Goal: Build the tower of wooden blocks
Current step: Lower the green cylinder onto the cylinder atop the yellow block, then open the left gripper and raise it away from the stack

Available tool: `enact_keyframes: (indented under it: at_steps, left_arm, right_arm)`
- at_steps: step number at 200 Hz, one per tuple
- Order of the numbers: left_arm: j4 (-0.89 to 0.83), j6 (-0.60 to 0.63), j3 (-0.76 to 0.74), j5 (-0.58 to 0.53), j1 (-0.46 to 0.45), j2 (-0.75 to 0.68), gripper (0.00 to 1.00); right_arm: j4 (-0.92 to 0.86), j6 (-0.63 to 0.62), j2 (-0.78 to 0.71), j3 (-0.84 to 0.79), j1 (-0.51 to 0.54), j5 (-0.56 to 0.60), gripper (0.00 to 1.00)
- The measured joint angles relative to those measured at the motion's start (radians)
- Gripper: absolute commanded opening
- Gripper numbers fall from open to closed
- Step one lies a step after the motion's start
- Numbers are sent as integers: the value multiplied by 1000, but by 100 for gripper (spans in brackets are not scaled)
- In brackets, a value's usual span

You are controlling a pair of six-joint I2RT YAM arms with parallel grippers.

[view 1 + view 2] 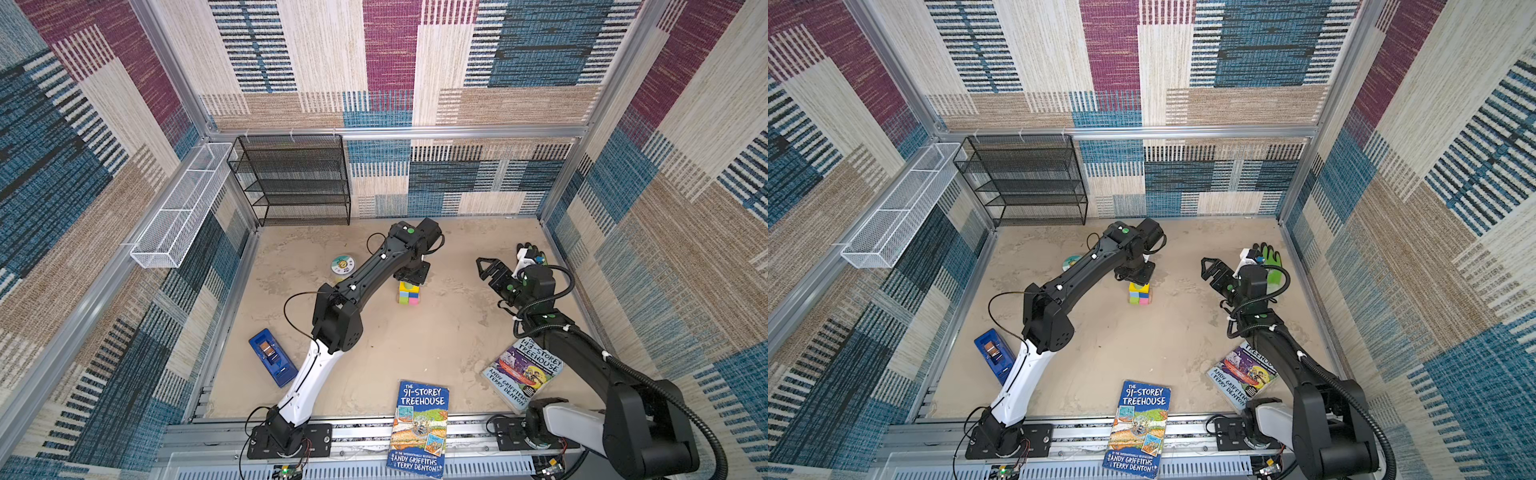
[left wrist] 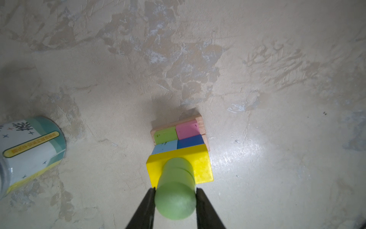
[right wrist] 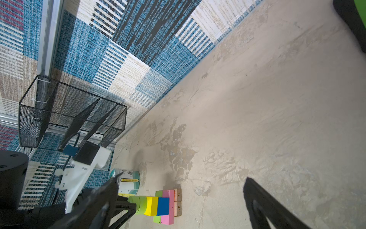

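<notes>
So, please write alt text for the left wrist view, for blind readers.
The left end effector grips a lime-green round wooden piece topping a small tower of coloured wooden blocks. A round tin with a yellow label stands nearby.

Mottled beige tabletop. A stack of coloured wood blocks stands near the middle, with a round tin near it. A blue case lies at the left, a paperback book overhangs the front edge, a second paperback lies at the right, and a green glove lies at the far right. A black mesh shelf stands in the back-left corner.
</notes>
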Motion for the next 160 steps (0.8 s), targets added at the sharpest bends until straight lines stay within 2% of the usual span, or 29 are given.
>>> enact_keyframes:
  at_steps: [126,160]
  left_arm:
    - [0,-3,1,8,0,4,43]
    - [0,-3,1,7,0,4,56]
  right_arm:
    - [0,0,0,0,0,0,99]
    - [0,0,0,0,0,0,100]
